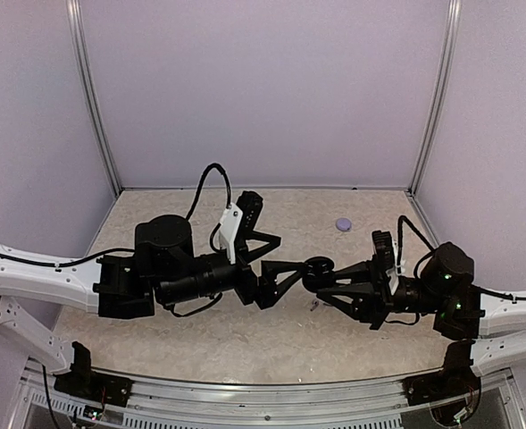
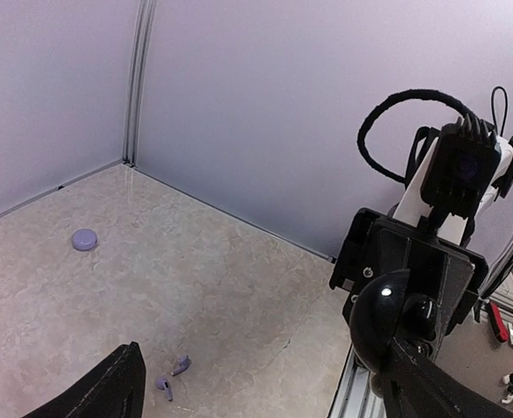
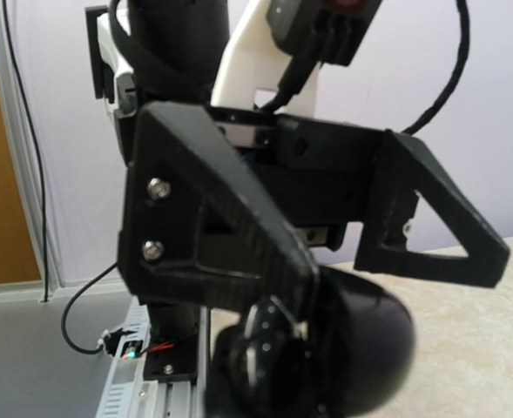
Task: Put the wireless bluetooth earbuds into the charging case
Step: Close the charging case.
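- Left wrist view shows you both earbuds (image 2: 164, 386) lying loose on the surface (image 2: 239, 287), with the charging case (image 2: 84, 239) well apart from them.
- Your left end effector (image 1: 291, 256) stands wide apart and empty; your right end effector (image 1: 325, 277) looks clamped on a black round disc (image 1: 319, 264).
- Neither earbud is seated, so the whole job is left.

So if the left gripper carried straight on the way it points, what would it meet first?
The black round piece held in the right gripper; it sits just ahead of the open left gripper, by one fingertip. Whether they touch is unclear.
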### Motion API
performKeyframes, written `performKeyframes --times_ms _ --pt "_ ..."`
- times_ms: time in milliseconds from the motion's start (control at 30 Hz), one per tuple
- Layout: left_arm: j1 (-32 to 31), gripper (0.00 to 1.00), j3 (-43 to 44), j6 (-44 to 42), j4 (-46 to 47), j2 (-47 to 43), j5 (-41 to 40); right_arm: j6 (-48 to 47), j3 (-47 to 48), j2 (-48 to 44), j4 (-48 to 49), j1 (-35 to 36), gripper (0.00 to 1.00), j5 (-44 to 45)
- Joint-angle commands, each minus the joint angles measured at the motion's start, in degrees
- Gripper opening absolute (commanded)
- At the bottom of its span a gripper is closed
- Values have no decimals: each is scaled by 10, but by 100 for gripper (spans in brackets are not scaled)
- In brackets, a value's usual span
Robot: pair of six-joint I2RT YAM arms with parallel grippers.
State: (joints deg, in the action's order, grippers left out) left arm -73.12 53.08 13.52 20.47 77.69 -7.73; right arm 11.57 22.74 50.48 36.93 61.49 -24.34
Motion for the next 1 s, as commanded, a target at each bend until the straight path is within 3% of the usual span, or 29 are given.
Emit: performKeyframes --times_ms 0,167,333,600,967 --pt "4 92 2 -7 -13 -7 -4 -5 1 -29 15 7 1 25" --pt "3 99 -35 -43 22 -49 15 -5 -2 -42 -3 6 1 40" --pt "3 99 -54 -76 32 -81 68 -4 5 -38 -12 7 2 29" --pt "-6 99 -24 -101 29 -42 139 -2 24 -3 -5 7 2 -18" --pt "-63 97 -4 -184 60 2 117 4 29 11 -5 7 2 -20"
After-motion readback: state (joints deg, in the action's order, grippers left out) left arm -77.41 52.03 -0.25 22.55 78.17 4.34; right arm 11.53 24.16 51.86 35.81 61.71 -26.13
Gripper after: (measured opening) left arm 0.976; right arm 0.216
